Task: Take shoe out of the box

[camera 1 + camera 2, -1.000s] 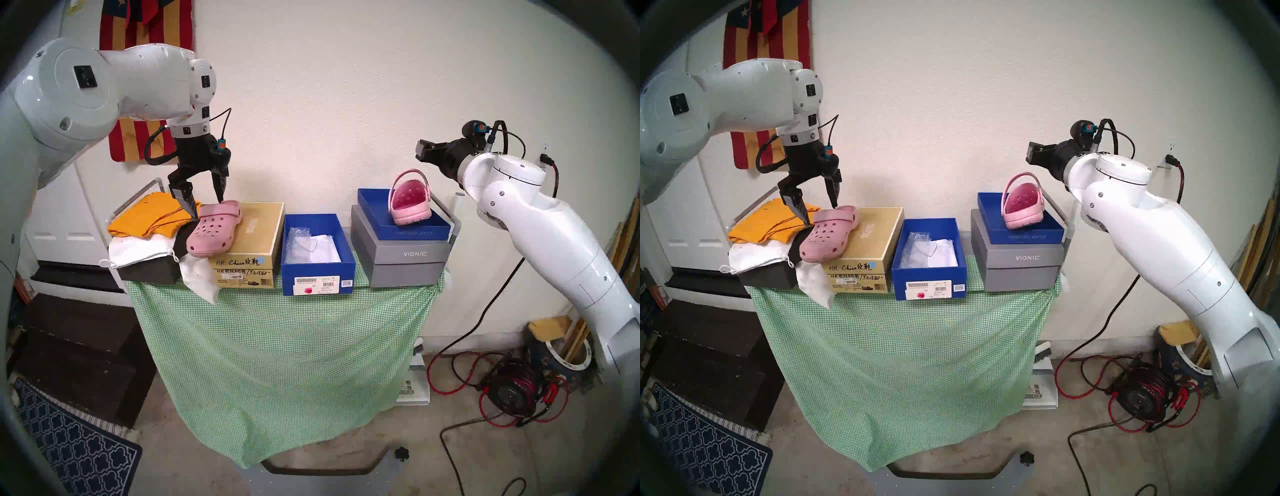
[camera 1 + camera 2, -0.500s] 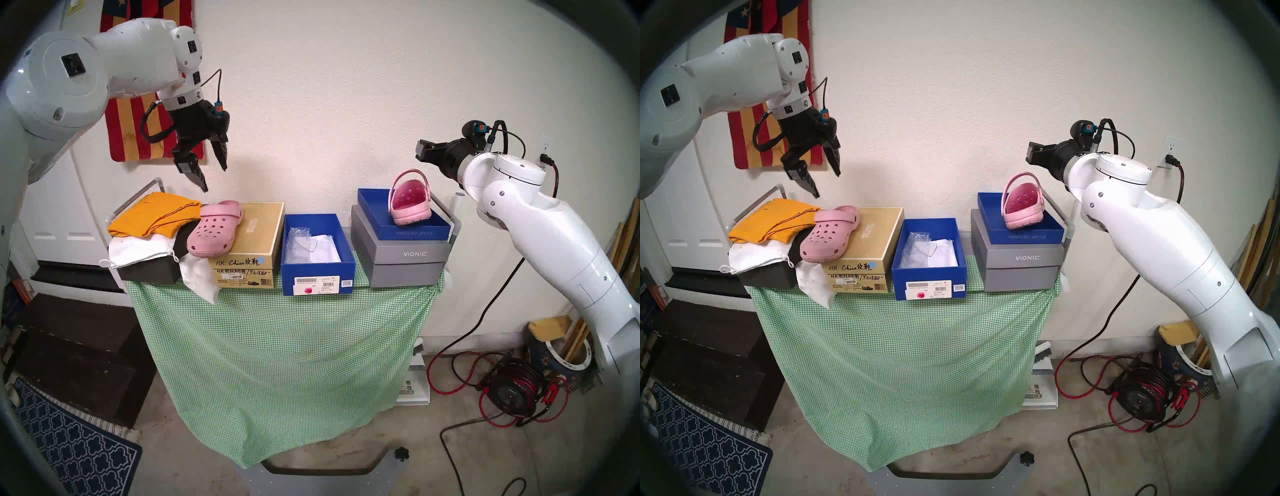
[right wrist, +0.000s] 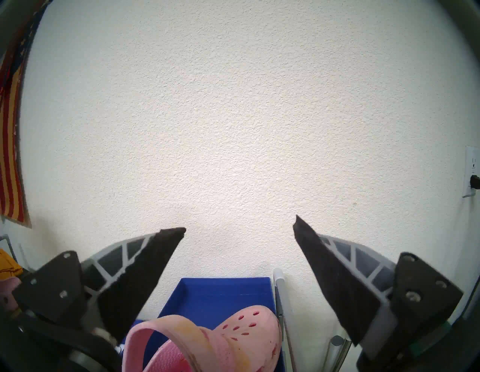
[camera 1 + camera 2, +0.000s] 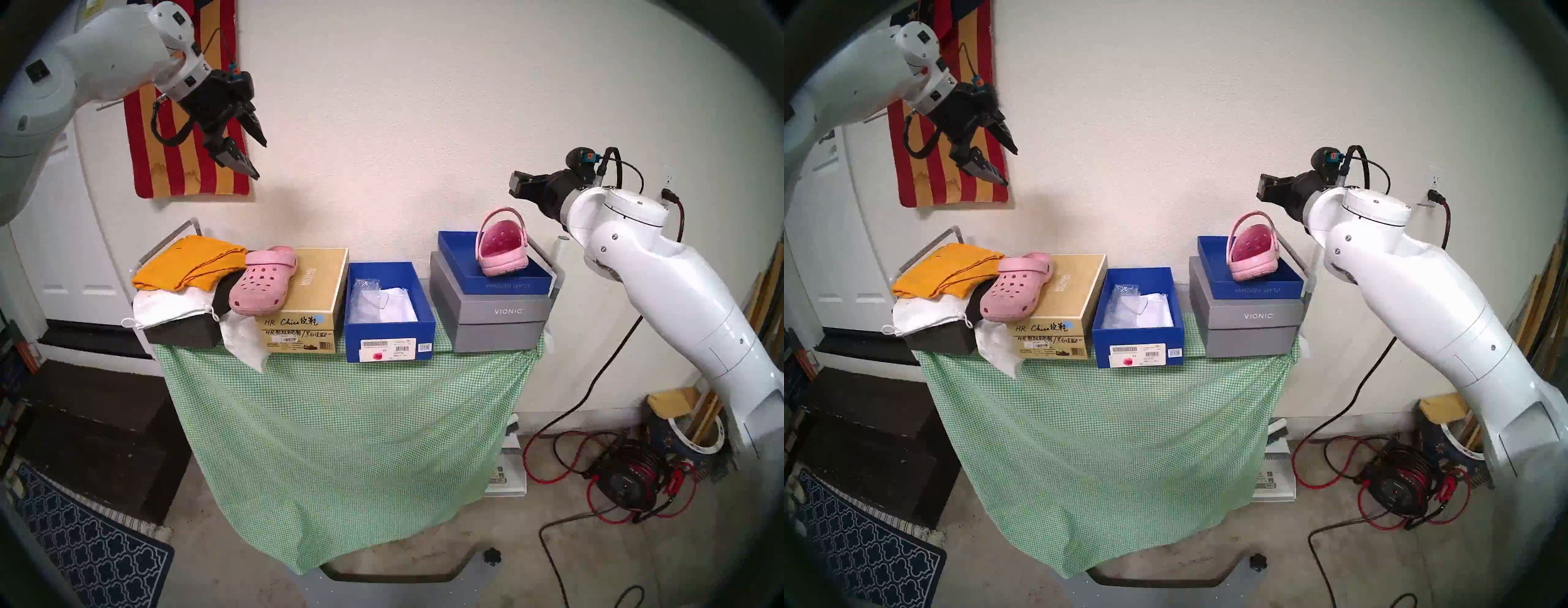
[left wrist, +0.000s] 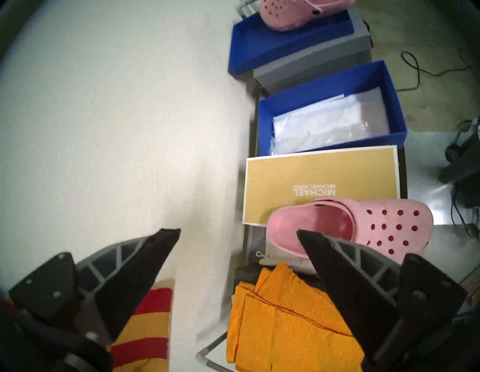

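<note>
The deep blue box point(image 4: 390, 333) stands open at the table's middle and holds only white paper and clear plastic; it also shows in the left wrist view point(image 5: 396, 109). One pink clog point(image 4: 263, 282) lies on the gold box, toe over its left front edge. A second pink clog point(image 4: 502, 250) leans in the shallow blue lid tray point(image 4: 505, 282). My left gripper point(image 4: 261, 161) is open and empty, high above and left of the first clog point(image 5: 389, 228). My right gripper point(image 3: 239, 227) is open and empty, above the second clog point(image 3: 233, 340), facing the wall.
The gold Michael Kors box point(image 4: 318, 276) stands left of the blue box, the grey Vionic box point(image 4: 488, 314) to its right under the lid tray. An orange cloth point(image 4: 186, 261) and white bag lie at the far left. The wall is close behind. A green checked cloth point(image 4: 339, 403) drapes the table.
My left gripper, open beside the clog on the gold box a second ago, has risen up and to the left. The clog stays on the box. The right arm has not moved.
</note>
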Controlling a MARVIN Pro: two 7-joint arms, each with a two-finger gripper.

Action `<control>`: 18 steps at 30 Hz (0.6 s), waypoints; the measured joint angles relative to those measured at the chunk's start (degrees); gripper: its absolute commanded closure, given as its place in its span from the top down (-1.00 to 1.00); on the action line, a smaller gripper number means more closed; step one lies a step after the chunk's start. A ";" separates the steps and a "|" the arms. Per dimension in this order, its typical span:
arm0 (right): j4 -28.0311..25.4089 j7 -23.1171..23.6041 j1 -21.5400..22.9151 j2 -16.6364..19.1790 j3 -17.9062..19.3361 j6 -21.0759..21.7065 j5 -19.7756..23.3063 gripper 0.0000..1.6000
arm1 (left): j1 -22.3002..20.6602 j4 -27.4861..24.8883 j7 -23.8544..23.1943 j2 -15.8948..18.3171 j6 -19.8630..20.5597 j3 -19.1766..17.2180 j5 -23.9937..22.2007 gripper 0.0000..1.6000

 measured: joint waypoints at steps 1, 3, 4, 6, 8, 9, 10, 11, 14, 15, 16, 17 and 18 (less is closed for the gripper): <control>0.00 -0.01 0.00 0.00 0.00 0.00 0.00 1.00 | -0.25 -0.25 -0.42 0.71 0.21 -0.16 -0.71 1.00; 0.00 -0.02 0.00 -0.02 0.01 0.01 0.00 1.00 | -0.71 -1.59 -2.19 2.41 0.54 -0.85 -2.45 1.00; 0.00 -0.03 0.00 -0.02 0.02 0.02 0.00 1.00 | -0.78 -2.11 -2.73 2.86 0.61 -1.09 -2.87 1.00; 0.00 -0.05 0.00 -0.03 0.02 0.02 0.00 1.00 | -0.77 -3.83 -4.59 4.14 0.81 -1.51 -4.20 1.00; 0.00 -0.06 0.00 -0.05 0.03 0.03 0.00 1.00 | -0.46 -5.91 -6.40 5.46 0.96 -2.35 -5.56 1.00; 0.00 -0.07 0.00 -0.05 0.03 0.04 0.00 1.00 | -0.29 -6.83 -7.02 6.02 0.99 -2.69 -6.12 1.00; 0.00 -0.08 0.00 -0.05 0.04 0.04 0.00 1.00 | -0.14 -7.61 -7.47 6.51 1.02 -2.92 -6.57 1.00; 0.00 -0.09 0.00 -0.05 0.05 0.04 0.00 1.00 | 0.09 -9.01 -8.04 7.38 1.04 -3.27 -7.37 1.00; 0.00 -0.11 0.00 -0.07 0.05 0.05 0.00 1.00 | 0.29 -11.94 -8.68 9.26 1.02 -3.92 -9.05 1.00; 0.00 -0.11 0.00 -0.08 0.06 0.05 0.00 1.00 | 0.28 -12.77 -8.82 9.82 0.96 -4.12 -9.52 1.00; 0.00 -0.12 0.00 -0.08 0.06 0.06 0.00 1.00 | 0.14 -14.08 -9.00 10.75 0.73 -4.43 -10.24 1.00; 0.00 -0.13 0.00 -0.08 0.07 0.06 0.00 1.00 | -0.10 -15.05 -9.11 11.50 0.41 -4.59 -10.81 1.00; 0.00 -0.14 0.00 -0.09 0.07 0.06 0.00 1.00 | -0.25 -15.52 -9.18 11.91 0.20 -4.66 -11.14 1.00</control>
